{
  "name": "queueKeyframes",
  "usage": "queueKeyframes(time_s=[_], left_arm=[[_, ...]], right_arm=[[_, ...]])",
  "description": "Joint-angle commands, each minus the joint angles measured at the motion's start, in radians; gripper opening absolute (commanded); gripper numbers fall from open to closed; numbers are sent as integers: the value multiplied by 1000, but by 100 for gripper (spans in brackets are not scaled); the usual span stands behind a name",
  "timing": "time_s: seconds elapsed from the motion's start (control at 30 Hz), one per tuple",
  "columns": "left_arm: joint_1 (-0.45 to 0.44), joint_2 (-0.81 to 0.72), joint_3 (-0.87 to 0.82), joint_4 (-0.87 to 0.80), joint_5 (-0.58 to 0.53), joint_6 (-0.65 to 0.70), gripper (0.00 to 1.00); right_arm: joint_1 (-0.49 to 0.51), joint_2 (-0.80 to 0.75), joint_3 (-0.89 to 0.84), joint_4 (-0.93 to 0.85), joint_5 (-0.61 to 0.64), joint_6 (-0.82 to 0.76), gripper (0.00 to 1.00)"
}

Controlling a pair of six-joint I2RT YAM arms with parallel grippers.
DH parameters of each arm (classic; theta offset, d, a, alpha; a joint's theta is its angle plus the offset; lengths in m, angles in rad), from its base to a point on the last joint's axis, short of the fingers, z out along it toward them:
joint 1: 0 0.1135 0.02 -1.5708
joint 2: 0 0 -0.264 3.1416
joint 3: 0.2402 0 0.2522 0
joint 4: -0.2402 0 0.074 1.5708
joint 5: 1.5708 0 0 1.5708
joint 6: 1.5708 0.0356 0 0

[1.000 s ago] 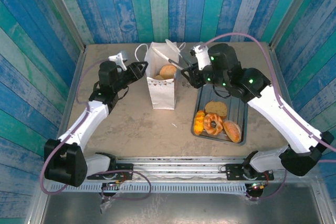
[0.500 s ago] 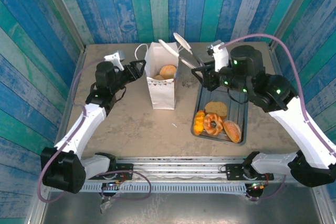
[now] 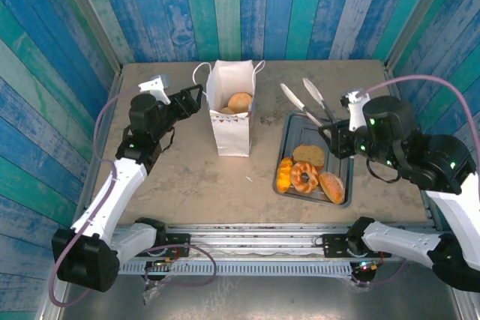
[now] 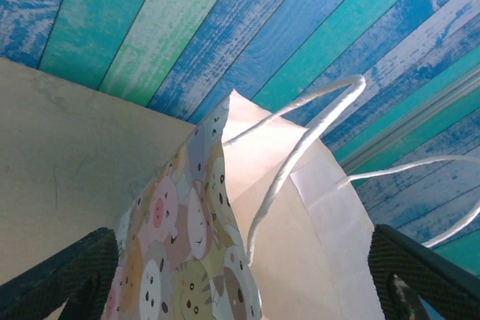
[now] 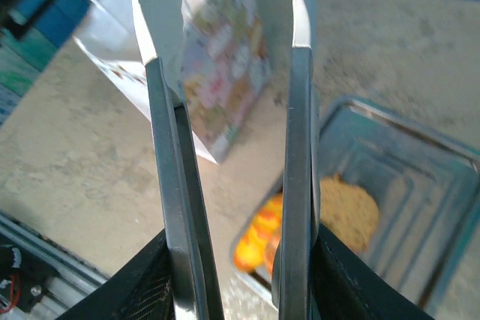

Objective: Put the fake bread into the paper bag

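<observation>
Left pincer (image 3: 193, 97) spread open beside paper bag (image 3: 231, 136); right pincer (image 3: 335, 131) grips metal tongs (image 3: 304, 99) by grey tray (image 3: 341, 157).

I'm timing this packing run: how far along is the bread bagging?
Done: a bun shows inside the bag. In hand: the right gripper holds empty tongs by the far end of the tray; the left gripper stands open beside the bag. Left: four pieces on the tray: slice, doughnut, orange pastry, oval roll.
</observation>
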Motion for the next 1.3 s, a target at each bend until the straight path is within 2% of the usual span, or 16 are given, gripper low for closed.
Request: queueKeyframes(time_s=[0.0,0.17,0.37,0.6,0.77,0.83,1.27], left_arm=[[0,-43,-30,21,-46,42,92],[0,-60,-34,8,-61,111,92],[0,-94,-80,31,-83,158,93],[0,-90,-125,76,-77,183,93],[2,-59,-126,89,-68,200,93],[8,-51,-128,99,-55,200,93],[58,-43,-152,136,-9,173,93]], right_arm=[[2,-18,-44,-147,71,155,45],[0,-17,-123,-264,68,287,45],[-32,33,-209,-365,7,332,45],[-143,46,-348,-397,-121,291,44],[-151,49,-407,-404,-158,281,44],[-187,57,-416,-405,-172,272,44],[-215,111,-475,-406,-162,210,45]])
